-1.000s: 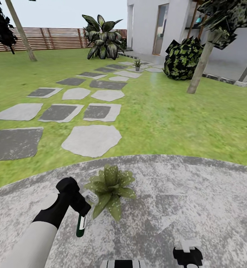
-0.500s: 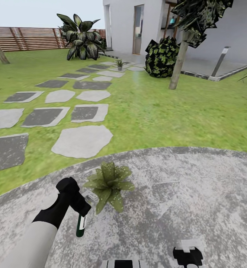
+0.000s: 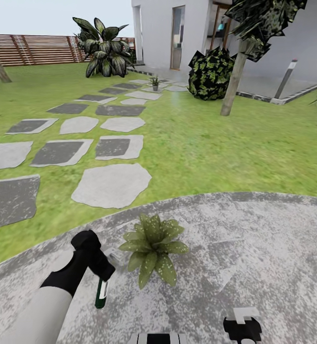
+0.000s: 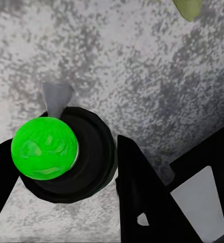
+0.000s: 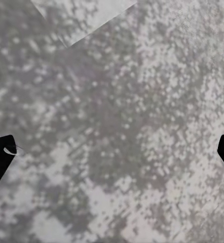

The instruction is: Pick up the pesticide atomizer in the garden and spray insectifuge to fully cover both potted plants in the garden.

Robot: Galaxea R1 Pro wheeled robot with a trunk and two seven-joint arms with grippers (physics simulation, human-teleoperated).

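On the patio (image 3: 254, 248), the pesticide atomizer (image 3: 101, 293) is held clamped in the left gripper (image 3: 102, 273), just beside a potted plant (image 3: 153, 247). Right gripper (image 5: 112, 152) fingers are seen spread wide apart.

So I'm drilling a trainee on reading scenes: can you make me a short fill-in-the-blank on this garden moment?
1. The left tool is shut on the ____.
2. The near plant stands on the round grey ____.
3. The far plant stands among the stepping ____ near the house.
4. The right tool is ____ and holds nothing.

Missing words: atomizer; patio; stones; open
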